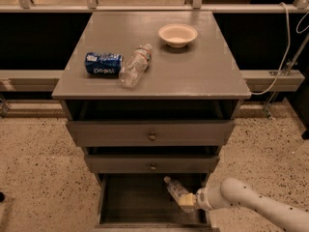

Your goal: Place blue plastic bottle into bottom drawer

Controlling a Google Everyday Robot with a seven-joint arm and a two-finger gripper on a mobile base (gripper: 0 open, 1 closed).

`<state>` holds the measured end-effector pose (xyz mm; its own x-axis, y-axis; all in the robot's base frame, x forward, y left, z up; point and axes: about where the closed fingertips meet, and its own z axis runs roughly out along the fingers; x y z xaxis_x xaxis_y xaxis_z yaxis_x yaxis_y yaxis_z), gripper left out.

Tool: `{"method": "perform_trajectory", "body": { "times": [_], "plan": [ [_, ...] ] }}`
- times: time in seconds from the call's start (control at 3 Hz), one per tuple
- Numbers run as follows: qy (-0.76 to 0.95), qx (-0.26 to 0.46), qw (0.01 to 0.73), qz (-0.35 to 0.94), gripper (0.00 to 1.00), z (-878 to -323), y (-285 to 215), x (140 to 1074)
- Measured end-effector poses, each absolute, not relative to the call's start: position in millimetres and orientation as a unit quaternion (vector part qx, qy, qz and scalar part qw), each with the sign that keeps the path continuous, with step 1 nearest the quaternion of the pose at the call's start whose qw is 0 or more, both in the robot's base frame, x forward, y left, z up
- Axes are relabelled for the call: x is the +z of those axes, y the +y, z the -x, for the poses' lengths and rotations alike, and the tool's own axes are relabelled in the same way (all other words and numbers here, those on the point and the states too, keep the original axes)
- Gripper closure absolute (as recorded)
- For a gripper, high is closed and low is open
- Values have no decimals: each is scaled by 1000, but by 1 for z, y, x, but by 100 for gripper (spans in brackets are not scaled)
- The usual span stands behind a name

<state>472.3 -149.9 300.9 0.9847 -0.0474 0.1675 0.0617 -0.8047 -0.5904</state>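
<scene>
The bottom drawer [116, 202] is pulled open at the foot of the grey cabinet, and its inside is dark. My gripper [188, 200] reaches in from the right, over the drawer's right half. It is partly open at the blue plastic bottle [175, 191], a clear bottle with a white cap. The bottle is tilted, with its cap pointing up and to the left, inside the drawer opening. I cannot tell whether the bottle touches the drawer floor.
On the cabinet top lie a blue Pepsi can [103, 64], a slimmer clear bottle with a reddish label [135, 65] and a pale bowl [177, 34]. The two upper drawer fronts [152, 133] are shut. My white arm [256, 207] crosses the speckled floor at lower right.
</scene>
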Motion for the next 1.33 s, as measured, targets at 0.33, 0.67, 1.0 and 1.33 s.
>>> {"method": "perform_trajectory", "body": {
  "times": [0.33, 0.67, 1.0, 1.33],
  "plan": [
    [-4, -86, 313, 946, 51, -472, -148, 300],
    [-5, -85, 314, 946, 28, -471, -147, 299],
    [-6, -84, 315, 945, 5, -470, -145, 298],
    [-6, -83, 315, 945, 0, -470, -144, 298]
  ]
}}
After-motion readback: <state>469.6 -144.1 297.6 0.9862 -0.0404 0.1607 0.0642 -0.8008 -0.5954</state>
